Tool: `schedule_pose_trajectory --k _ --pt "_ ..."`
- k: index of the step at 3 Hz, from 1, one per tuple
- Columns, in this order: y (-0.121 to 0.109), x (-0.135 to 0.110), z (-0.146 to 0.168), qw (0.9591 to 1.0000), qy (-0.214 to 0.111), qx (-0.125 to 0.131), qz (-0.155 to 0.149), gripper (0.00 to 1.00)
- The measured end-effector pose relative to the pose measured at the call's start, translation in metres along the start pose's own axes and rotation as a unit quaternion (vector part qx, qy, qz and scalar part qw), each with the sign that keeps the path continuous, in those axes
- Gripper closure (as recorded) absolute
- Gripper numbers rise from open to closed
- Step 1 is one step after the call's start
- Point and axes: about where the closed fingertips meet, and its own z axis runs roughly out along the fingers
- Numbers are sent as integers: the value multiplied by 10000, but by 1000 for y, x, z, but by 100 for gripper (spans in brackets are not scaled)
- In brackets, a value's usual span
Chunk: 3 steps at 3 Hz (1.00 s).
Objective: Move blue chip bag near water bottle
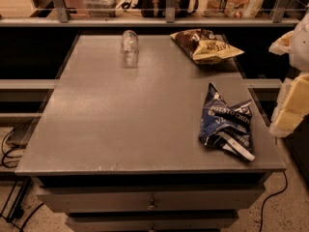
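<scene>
Table fills most of the view, grey and flat, with its front and right edges in sight and its far edge against a shelf rail. The claw shows only as pale, blocky shapes at the right border, beyond the table's right edge and cut off there. It is wide open. The brown and yellow chip bag lies left of the claw and farther back, near the far right corner. The blue chip bag lies crumpled just left of the claw, close to the right edge. The water bottle sits well left of the claw by the far edge, well apart from both bags, with a broad stretch of tabletop between it and the blue bag. The goods behind the rail include clear plastic tubs and a printed food package.
</scene>
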Motion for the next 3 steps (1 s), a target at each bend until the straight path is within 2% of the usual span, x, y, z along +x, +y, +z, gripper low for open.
schedule_pose_trajectory --k 1,2,3 --pt "0 0 0 10000 -1 0 0 0" --pt "0 -2 2 9999 -153 0 12 0" --pt "2 -6 23 9987 -490 -158 -41 0"
